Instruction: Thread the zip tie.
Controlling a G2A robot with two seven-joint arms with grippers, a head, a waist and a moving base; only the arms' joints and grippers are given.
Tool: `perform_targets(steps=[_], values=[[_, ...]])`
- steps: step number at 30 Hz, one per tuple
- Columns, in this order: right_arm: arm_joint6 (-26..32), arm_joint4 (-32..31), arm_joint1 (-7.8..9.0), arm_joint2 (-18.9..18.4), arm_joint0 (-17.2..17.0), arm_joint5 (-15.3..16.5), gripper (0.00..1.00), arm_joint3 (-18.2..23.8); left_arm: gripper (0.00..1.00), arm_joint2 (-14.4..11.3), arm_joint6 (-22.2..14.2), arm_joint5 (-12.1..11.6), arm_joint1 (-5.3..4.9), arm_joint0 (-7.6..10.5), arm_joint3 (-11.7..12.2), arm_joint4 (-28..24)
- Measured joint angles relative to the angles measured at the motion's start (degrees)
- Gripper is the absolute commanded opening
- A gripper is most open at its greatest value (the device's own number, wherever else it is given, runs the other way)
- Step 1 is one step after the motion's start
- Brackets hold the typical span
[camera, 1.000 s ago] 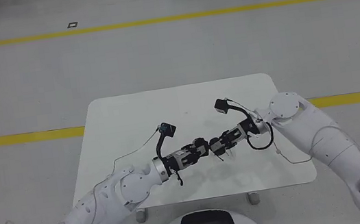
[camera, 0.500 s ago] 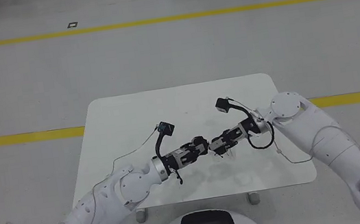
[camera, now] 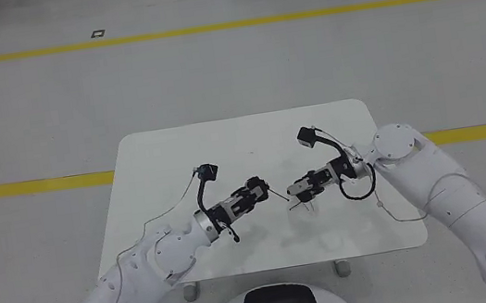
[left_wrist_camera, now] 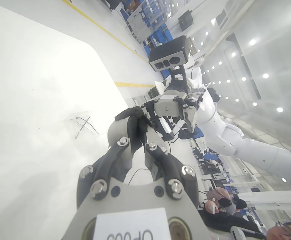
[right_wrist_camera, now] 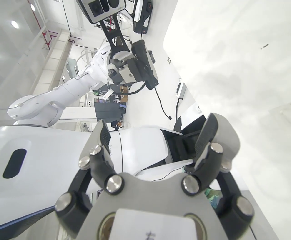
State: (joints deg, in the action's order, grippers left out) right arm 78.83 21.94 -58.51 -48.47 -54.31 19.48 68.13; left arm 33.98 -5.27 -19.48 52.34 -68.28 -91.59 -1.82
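Note:
My left gripper hangs above the middle of the white table, shut on a thin black zip tie. The tie's free end sticks out toward my right gripper. In the right wrist view the left gripper shows farther off, and the zip tie dangles from it with a small knob at its tip. My right gripper stands open with nothing between its fingers, a short gap away from the tie. In the left wrist view my left gripper has its dark pads pressed together, hiding the tie.
Thin crossed dark lines lie on the tabletop below the grippers. A small dark speck sits on the table farther off. The table's near edge runs close under both forearms. A loose cable hangs from the right arm.
The two grippers were together at mid-table; now they are apart. The left one has drawn back to the left with the zip tie, and the right one has let go and stands open.

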Motion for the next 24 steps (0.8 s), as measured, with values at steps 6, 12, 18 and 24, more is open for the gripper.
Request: perform_targets(steps=[6, 12, 18, 24], values=[[-5.3, -5.3, 0.25, -1.4, -1.9, 0.0, 1.0, 4.5, 0.0, 2.4, 4.4, 0.0, 0.39, -1.48, 0.0, -6.5], [-2.4, 0.7, 0.64, -10.3, -8.3, 0.0, 1.0, 10.1, 0.0, 6.7, 7.0, 0.0, 0.68, -6.21, -2.8, -16.3], [0.9, 7.1, -1.48, -16.9, -12.4, 0.0, 1.0, 10.5, 0.0, 10.2, 5.7, 0.0, 1.63, -9.24, -2.8, -19.5], [0.8, 8.8, -1.92, -16.8, -12.5, 0.0, 1.0, 9.7, 0.0, 10.9, 5.2, 0.0, 1.95, -9.45, -2.8, -19.2]])
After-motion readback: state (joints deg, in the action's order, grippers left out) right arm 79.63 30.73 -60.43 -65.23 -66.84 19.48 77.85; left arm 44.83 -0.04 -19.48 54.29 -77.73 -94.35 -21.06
